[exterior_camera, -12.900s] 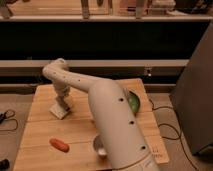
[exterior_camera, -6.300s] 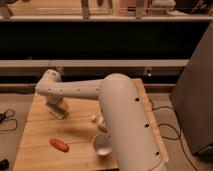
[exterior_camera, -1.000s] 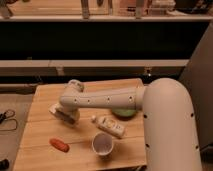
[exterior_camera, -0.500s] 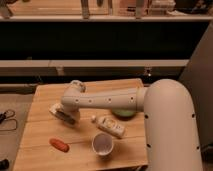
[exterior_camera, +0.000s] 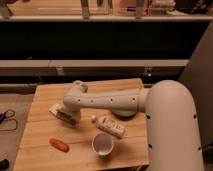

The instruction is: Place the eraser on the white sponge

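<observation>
The white sponge (exterior_camera: 55,108) is a small flat white block lying on the left part of the wooden table (exterior_camera: 45,130). My gripper (exterior_camera: 68,116) hangs down from the wrist and sits low over the table, right against the sponge's near-right edge. A dark shape at the gripper's tip may be the eraser, but I cannot tell it apart from the gripper. My white arm (exterior_camera: 110,100) reaches in from the right across the middle of the table.
A white labelled bottle (exterior_camera: 111,126) lies on its side just right of the gripper. A round white cup (exterior_camera: 102,145) stands near the front edge. A red-orange oblong object (exterior_camera: 59,145) lies at the front left. A green object (exterior_camera: 125,113) shows under the arm.
Over the longer span the arm swung to the right, uncovering the bottle and cup, and the gripper shifted slightly right and nearer. In the last second the arm has moved slightly right.
</observation>
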Robot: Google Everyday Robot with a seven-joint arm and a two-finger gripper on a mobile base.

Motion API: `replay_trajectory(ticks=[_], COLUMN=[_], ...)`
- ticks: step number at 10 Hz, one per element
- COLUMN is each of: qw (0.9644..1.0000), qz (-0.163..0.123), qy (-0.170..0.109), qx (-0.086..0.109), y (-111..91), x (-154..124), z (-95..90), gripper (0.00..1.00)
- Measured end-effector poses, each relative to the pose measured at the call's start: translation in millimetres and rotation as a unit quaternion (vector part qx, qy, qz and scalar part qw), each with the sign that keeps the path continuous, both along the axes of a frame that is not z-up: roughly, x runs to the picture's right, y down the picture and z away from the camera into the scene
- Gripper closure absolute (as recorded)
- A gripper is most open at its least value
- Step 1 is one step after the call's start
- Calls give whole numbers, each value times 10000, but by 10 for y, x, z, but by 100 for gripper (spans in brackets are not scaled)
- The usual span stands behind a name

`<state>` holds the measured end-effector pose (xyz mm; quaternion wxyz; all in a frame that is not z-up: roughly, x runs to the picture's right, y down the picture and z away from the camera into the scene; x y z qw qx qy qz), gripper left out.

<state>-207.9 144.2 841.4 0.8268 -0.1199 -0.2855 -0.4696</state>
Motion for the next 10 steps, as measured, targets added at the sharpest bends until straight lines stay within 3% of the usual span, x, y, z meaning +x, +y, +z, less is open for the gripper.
replay_trajectory(ticks=[6, 9, 10], qw=[9996, 9993, 9993], qz=[-194, -260, -251], qy=[-187, -222, -235], qx=[-115, -158, -174], y=[52, 64, 63], x=[51, 65, 73], z=[12, 9, 11], gripper=[99, 92, 77])
